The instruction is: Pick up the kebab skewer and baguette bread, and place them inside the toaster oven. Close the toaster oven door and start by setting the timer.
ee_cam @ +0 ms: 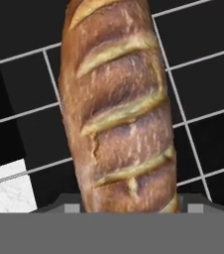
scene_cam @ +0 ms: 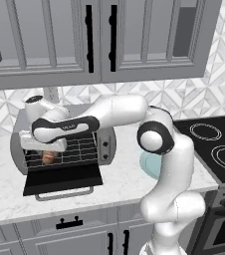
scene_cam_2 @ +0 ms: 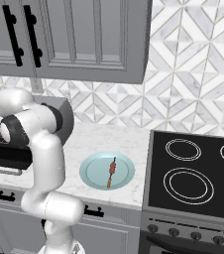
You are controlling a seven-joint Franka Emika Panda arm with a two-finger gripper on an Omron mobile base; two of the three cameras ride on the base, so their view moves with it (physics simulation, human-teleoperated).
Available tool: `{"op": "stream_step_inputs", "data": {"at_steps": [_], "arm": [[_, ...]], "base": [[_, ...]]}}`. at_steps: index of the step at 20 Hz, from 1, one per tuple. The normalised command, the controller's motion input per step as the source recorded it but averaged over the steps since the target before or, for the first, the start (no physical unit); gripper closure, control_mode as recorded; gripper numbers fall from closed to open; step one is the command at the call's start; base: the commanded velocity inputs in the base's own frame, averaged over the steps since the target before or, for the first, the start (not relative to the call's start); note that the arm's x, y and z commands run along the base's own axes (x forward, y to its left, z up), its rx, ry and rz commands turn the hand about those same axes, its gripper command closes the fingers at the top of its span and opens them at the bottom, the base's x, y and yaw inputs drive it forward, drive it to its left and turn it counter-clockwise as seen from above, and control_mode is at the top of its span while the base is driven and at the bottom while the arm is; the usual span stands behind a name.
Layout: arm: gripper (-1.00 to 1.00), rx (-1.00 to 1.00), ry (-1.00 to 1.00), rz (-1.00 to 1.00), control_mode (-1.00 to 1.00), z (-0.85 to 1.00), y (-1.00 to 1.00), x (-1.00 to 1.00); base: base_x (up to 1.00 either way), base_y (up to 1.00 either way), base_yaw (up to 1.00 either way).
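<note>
Fingers straddle the baguette [ee_cam: 119, 109]; whether they clamp it or have let go cannot be told. Loaf hangs over the wire rack [ee_cam: 29, 111] in the toaster oven [scene_cam: 104, 144], door [scene_cam: 62, 180] down. Skewer [scene_cam_2: 112, 172] waits on blue plate [scene_cam_2: 91, 173]; door, timer undone. Marble counter [scene_cam: 119, 179], stove [scene_cam_2: 193, 173] to the right

White marble desk [scene_cam: 119, 179] running beneath grey wall cabinets, viewed from two sides. At its left end stands the toaster oven [scene_cam: 104, 144], with the toaster oven door [scene_cam: 62, 180] dropped flat over the desk. A pale blue plate [scene_cam_2: 91, 171] lies near the front edge, between the oven and the black cooktop [scene_cam_2: 193, 173]. The kebab skewer [scene_cam_2: 112, 172] lies on that plate.
</note>
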Motion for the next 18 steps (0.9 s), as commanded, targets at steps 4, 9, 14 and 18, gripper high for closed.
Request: {"op": "stream_step_inputs", "data": {"at_steps": [4,9,14,18], "arm": [[-1.00,0.00,0.00,0.00,-1.00,-0.50,0.00,-0.16],[-1.00,0.00,0.00,0.00,-1.00,-0.46,-0.14,-0.40],[-1.00,0.00,0.00,0.00,-1.00,-0.37,-0.40,-0.75],[-1.00,0.01,-0.04,0.00,-1.00,-0.03,-0.64,-0.15]], "base": [[0.00,0.00,0.00],[0.00,0.00,0.00],[0.00,0.00,0.00],[0.00,0.00,0.00]]}}
